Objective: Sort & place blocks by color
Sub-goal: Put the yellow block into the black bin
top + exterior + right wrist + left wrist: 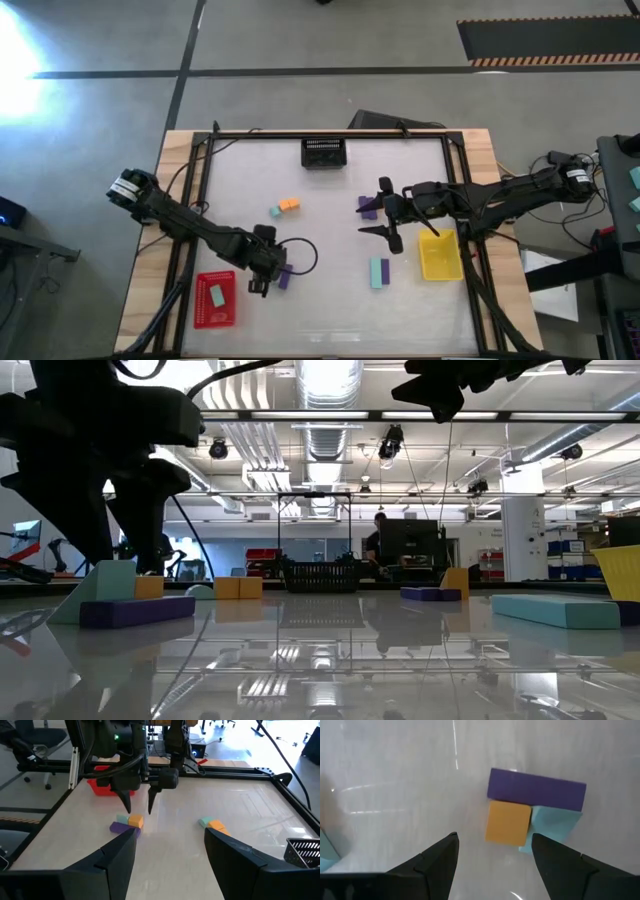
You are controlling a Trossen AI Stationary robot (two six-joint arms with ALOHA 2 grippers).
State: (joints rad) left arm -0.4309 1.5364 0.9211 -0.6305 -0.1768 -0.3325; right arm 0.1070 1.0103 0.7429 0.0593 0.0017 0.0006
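Observation:
My left gripper (494,865) is open and hangs over a cluster of three touching blocks: a purple bar (536,789), an orange cube (507,822) and a teal block (554,824). The cluster lies right of the red tray (200,312), which holds one teal block (216,296). In the right wrist view its fingers (125,802) point down just above the cluster (127,823). My right gripper (383,215) is open, raised above a purple block (367,207) near the yellow tray (440,255). A teal block with two orange blocks (284,208) and a teal and purple pair (379,272) lie on the table.
A black basket (324,152) stands at the table's far edge, in the middle. A black frame (205,190) runs around the white work surface. In the low view a person (378,540) stands far behind the table.

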